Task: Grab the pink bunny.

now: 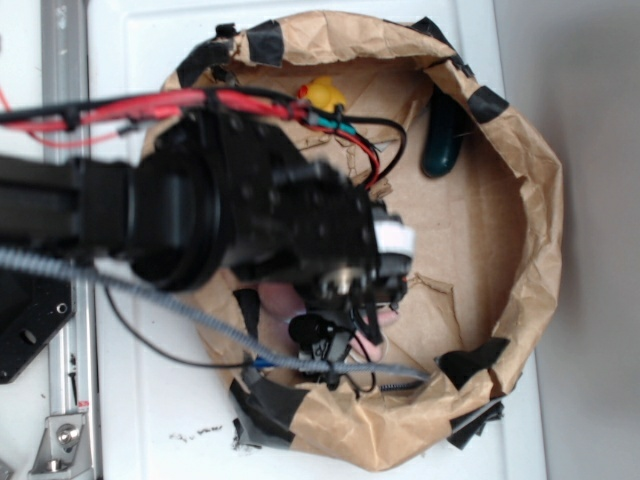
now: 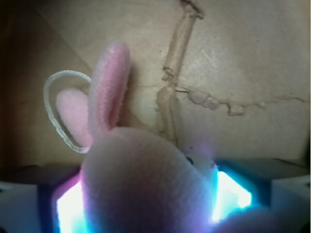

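Observation:
The pink bunny point(image 2: 146, 184) fills the bottom of the wrist view, one ear point(image 2: 109, 87) standing up and the other lying inside a white loop behind it. Its body sits between the two glowing pads point(image 2: 70, 208) of my gripper point(image 2: 146, 206), pressed against both. In the exterior view the gripper point(image 1: 335, 325) is down inside the brown paper nest, near its lower wall. Only slivers of the pink bunny point(image 1: 283, 298) show under the black wrist.
A crumpled brown paper wall point(image 1: 540, 200) with black tape patches rings the cardboard floor. A small yellow duck point(image 1: 322, 95) lies at the top, a dark green object point(image 1: 443, 135) at the upper right. Red and black cables cross above the arm.

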You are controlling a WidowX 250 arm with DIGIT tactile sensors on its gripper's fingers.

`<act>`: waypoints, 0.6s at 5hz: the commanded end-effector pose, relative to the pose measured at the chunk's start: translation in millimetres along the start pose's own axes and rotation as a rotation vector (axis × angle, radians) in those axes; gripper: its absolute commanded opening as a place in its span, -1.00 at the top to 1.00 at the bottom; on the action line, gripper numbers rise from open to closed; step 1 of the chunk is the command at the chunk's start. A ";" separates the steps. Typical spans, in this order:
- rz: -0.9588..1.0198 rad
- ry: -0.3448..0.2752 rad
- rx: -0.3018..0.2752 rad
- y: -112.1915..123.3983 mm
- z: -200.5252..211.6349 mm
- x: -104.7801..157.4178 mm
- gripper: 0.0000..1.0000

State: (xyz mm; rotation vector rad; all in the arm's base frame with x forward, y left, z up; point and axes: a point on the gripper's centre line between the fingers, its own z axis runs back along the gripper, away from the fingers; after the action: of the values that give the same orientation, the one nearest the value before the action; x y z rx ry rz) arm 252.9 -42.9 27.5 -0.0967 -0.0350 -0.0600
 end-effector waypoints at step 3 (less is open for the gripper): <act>0.128 -0.370 0.051 30.2 110.4 48.7 1.00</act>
State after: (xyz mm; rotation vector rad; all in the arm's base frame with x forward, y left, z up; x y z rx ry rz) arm 302.2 -3.6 123.1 -0.0462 -0.3499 0.1024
